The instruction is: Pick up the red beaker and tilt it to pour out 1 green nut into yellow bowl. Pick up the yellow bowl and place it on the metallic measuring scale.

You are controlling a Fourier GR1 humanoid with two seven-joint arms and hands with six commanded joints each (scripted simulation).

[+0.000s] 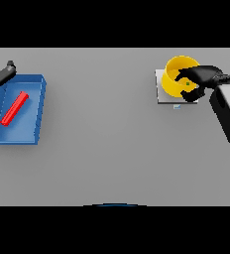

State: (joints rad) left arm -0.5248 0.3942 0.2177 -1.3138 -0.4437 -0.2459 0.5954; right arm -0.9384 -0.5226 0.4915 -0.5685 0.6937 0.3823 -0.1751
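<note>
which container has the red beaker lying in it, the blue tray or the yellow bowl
The blue tray at the left; the red beaker lies flat inside it. The yellow bowl holds a green nut.

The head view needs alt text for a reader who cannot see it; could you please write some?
The right hand grips the rim of the yellow bowl, which sits on the metallic scale with a green nut inside. Far left, the red beaker lies in a blue tray, the left hand beside it.
</note>
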